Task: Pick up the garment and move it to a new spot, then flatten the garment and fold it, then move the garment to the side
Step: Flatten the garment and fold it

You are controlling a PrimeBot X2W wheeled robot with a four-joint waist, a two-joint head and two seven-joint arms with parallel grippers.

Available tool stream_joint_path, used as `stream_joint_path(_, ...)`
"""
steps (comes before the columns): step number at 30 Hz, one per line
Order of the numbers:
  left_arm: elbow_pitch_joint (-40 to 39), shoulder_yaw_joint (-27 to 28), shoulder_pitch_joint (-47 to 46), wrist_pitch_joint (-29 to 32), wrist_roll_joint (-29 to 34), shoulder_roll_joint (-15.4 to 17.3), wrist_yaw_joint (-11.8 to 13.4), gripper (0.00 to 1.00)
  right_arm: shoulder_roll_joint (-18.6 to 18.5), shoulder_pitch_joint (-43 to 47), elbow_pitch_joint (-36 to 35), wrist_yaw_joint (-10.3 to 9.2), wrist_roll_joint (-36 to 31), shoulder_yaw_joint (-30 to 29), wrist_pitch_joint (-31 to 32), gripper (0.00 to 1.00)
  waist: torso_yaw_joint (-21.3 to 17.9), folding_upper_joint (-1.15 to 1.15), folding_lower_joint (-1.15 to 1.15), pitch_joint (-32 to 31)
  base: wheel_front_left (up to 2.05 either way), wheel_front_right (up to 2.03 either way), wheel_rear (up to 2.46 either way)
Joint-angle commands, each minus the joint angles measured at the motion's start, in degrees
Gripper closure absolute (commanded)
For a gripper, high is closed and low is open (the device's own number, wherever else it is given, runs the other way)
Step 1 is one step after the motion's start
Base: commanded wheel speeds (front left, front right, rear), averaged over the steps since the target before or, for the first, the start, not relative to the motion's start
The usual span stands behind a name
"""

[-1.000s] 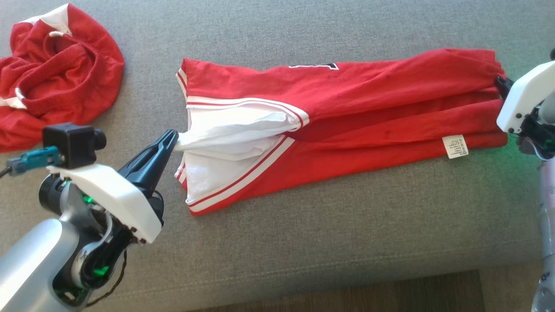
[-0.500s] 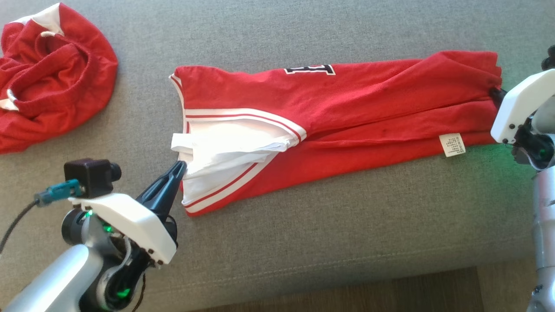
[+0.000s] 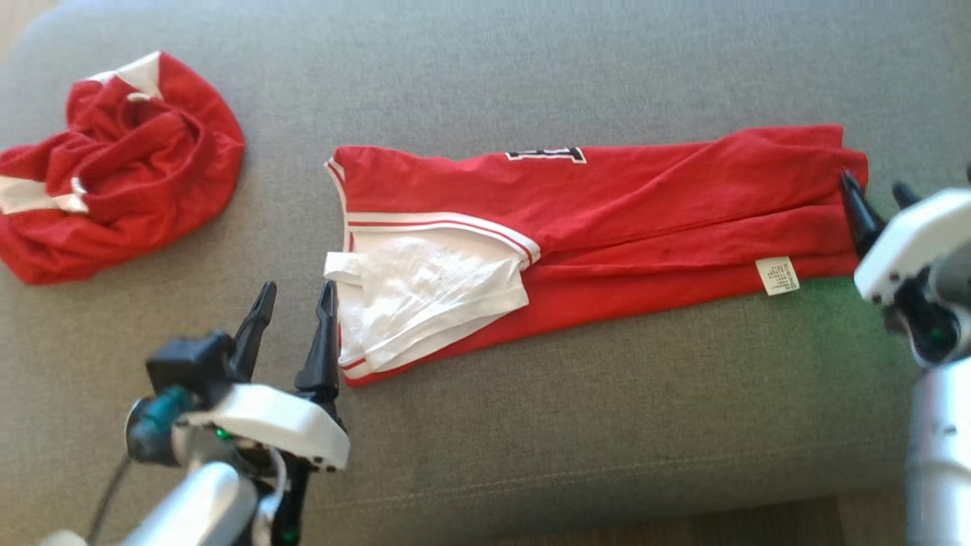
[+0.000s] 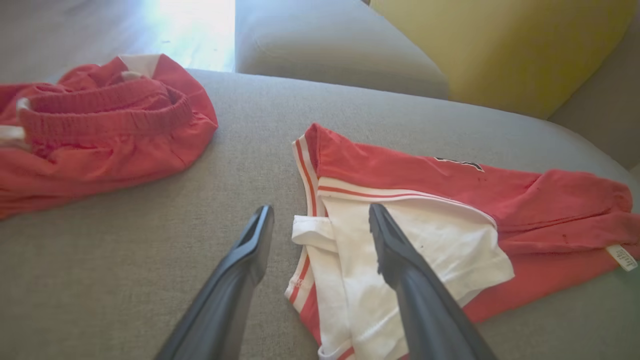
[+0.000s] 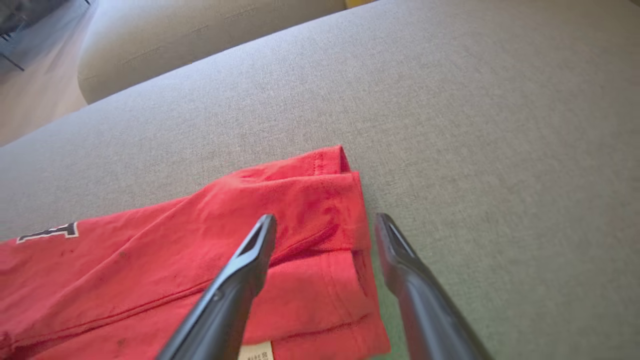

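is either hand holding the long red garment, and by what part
Nothing is held: left hand and right hand are open at the garment's ends.

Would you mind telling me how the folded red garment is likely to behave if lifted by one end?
The folded red garment would probably sag and unfold, since its soft creased layers lie loose on the couch. It looks light, being thin cloth. The white part, lying loosely on top, may flop free.

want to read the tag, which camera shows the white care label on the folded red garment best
The head view: the care label lies whole and unobstructed at the near edge of the garment. The left wrist view shows it small at the far right; the right wrist view cuts it off at the bottom edge.
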Motion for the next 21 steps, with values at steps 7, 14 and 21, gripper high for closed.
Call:
stream_joint_path(7,-4.27,4.55,2.56,-2.39,17.35,-5.24,4.92,0.0,3.08,3.12,-3.03,-0.02,0.53,-6.95,-3.56,0.0,2.31,0.0,0.0,-3.3,0.0,0.0,0.0)
stream_joint_path(14,-5.09,6.18,8.48,-2.41,28.58,-11.1,4.34,0.0,3.49,-3.1,9.22,-0.02,-5.25,-16.74,-8.83,0.0,5.41,0.0,0.0,-5.08,0.0,0.0,0.0)
stream_joint_path(21,-3.09,8.85,11.21,-2.42,32.01,-15.38,-0.21,0.0,3.51,-8.9,21.31,-0.02,-19.98,-25.2,-13.49,0.0,7.43,0.0,0.0,-6.22,0.0,0.0,0.0)
